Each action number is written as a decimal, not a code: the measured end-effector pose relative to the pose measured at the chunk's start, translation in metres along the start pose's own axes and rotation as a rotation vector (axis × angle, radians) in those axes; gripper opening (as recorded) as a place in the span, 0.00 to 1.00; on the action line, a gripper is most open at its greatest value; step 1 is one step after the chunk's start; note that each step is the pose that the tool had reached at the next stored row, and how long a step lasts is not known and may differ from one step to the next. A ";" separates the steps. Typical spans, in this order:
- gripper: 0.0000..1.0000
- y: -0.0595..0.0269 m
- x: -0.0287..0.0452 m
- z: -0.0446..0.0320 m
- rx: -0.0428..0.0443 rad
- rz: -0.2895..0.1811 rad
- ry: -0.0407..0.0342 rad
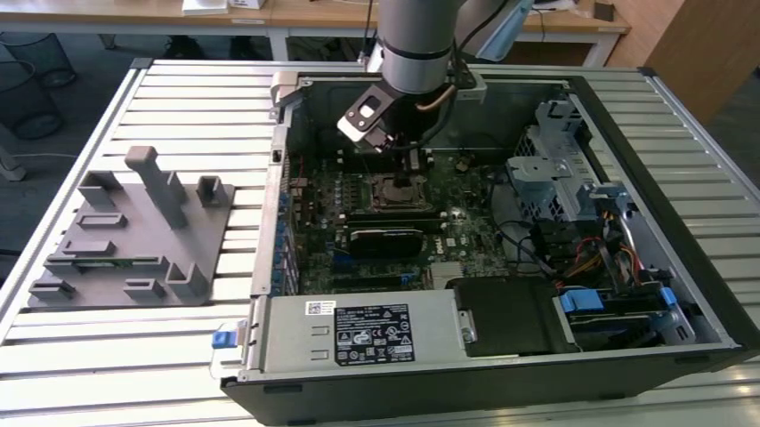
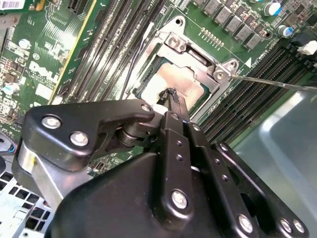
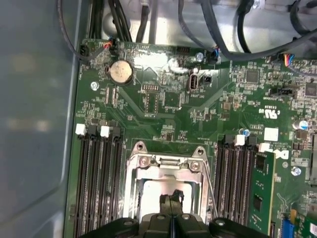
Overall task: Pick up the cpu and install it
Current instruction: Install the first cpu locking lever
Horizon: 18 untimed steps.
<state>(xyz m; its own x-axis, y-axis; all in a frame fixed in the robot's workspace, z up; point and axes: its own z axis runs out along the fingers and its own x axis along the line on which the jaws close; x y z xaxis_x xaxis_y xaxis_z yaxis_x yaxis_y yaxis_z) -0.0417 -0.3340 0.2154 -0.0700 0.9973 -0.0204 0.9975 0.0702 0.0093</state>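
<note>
Reaches down into the open computer case (image 1: 499, 222) on the slatted table (image 1: 178, 356), arm (image 1: 416, 36) coming in from above in the exterior view, gripper (image 1: 410, 173) low over the socket (image 1: 398, 189) in the middle of the green motherboard (image 1: 475, 231). Shows, in the second wrist view, the gripper (image 2: 171, 94) with its two black fingers (image 2: 173, 106) pressed together to a single point, clenched, the tip resting on or just above the chip (image 2: 181, 82). Lies flat inside the metal socket frame (image 2: 198, 54), that chip, silvery top with a dark green rim, framed on all visible sides. Repeats in the first wrist view: fingertips (image 3: 165, 199) closed side by side over the pale chip (image 3: 151, 193) within the socket frame (image 3: 168, 161), memory slots (image 3: 96, 183) on one side and more slots on the other, a green memory stick (image 3: 258, 193) seated just beyond those. Cannot tell whether the tip actually touches the chip surface or hangs a hair above it. Sits well apart, toward the exterior view's left, a grey plastic tray (image 1: 131, 236) with upright blocks, on the table beside the case. Fills the near end of the case, a metal power supply box (image 1: 356, 334) with a label.
</note>
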 end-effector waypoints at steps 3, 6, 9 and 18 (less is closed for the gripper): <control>0.11 0.0000 -0.0001 -0.0033 -0.0001 0.000 0.0001; 0.11 0.0000 -0.0001 -0.0057 -0.0001 0.000 0.0006; 0.11 0.0001 -0.0002 -0.0087 0.0000 0.000 0.0007; 0.11 0.0002 -0.0004 -0.0211 0.0000 0.000 0.0007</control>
<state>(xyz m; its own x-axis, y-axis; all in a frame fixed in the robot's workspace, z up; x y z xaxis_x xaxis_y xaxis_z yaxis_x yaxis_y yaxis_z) -0.0417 -0.3340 0.2364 -0.0700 0.9974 -0.0196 0.9975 0.0702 0.0093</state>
